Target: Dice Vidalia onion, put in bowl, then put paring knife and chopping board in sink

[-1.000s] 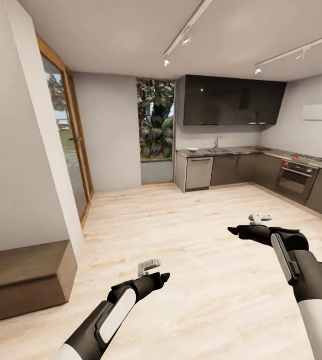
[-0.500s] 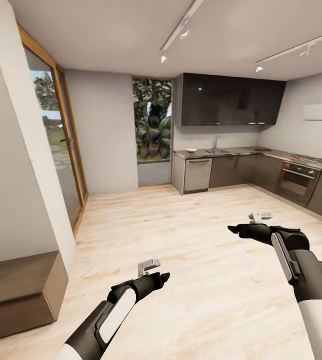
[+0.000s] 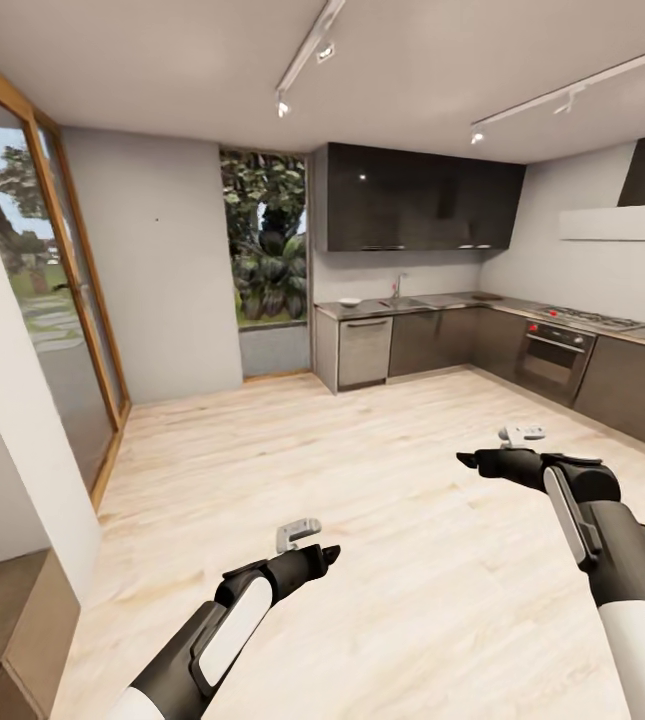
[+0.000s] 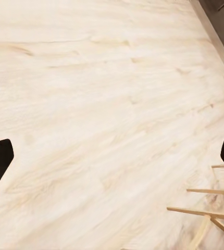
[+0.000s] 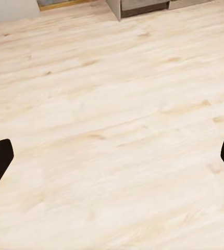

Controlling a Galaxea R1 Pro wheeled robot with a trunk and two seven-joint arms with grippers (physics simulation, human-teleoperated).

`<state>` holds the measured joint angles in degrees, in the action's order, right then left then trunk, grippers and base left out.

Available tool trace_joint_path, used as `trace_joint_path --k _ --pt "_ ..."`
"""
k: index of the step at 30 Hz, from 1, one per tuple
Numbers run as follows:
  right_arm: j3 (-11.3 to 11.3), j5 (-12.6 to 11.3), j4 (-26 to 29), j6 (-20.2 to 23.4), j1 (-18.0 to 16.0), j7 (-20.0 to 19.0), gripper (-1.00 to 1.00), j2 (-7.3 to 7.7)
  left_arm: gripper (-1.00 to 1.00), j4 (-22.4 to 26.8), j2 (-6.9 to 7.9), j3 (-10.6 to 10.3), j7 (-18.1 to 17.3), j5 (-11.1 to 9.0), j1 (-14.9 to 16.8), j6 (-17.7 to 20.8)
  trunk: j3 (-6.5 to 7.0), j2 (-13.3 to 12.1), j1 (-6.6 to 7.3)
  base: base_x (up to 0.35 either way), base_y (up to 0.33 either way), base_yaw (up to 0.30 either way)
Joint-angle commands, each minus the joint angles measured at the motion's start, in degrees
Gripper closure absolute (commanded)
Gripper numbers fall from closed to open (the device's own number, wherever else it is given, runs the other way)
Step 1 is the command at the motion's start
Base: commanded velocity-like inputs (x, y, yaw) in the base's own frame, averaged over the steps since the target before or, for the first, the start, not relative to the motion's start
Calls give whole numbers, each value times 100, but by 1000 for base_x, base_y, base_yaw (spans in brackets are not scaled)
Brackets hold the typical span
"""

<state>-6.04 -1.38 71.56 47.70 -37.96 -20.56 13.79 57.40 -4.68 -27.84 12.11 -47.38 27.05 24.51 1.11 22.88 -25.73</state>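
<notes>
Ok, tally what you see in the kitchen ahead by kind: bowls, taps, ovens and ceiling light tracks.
shallow white bowl: 1
chrome bent tap: 1
black built-in oven: 1
long white ceiling light tracks: 2
Total: 5

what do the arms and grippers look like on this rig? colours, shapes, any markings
Both arms are matte black at the wrist and forearm, each with a long white oval inlay, turning to white shells nearer the body. The left gripper and right gripper have short, tapered black fingers. A small light-grey camera bracket sits on top of each wrist. No loose cables or printed markings visible.
</notes>
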Motion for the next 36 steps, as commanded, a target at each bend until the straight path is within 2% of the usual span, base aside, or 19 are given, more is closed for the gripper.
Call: trace_joint_path --k 1,14,17,22,32,36 --pt "-8 -16 1 16 29 -18 -100 4 -100 8 2 -10 54 -60 2 9 -2 4 -6 348 0 -25" --pt "10 -39 198 -6 87 -24 -100 -21 -100 -39 18 -3 46 -76 -22 -255 -2 4 -6 348 0 -3" --pt "7 -29 529 177 93 -13 -100 -64 -100 -37 19 -8 53 -64 -24 -262 -2 4 -6 348 0 -60" --pt "8 -19 652 440 96 -10 -100 -76 -100 -44 12 -10 56 -60 -24 -270 -2 4 -6 348 0 -230" --pt "15 -3 673 465 96 -1 -100 -70 -100 -52 11 -11 56 -58 -24 -272 -2 4 -6 348 0 -290" --pt "8 -3 675 449 96 1 -100 -64 -100 -53 11 -11 58 -60 -24 -272 -2 4 -6 348 0 -107"
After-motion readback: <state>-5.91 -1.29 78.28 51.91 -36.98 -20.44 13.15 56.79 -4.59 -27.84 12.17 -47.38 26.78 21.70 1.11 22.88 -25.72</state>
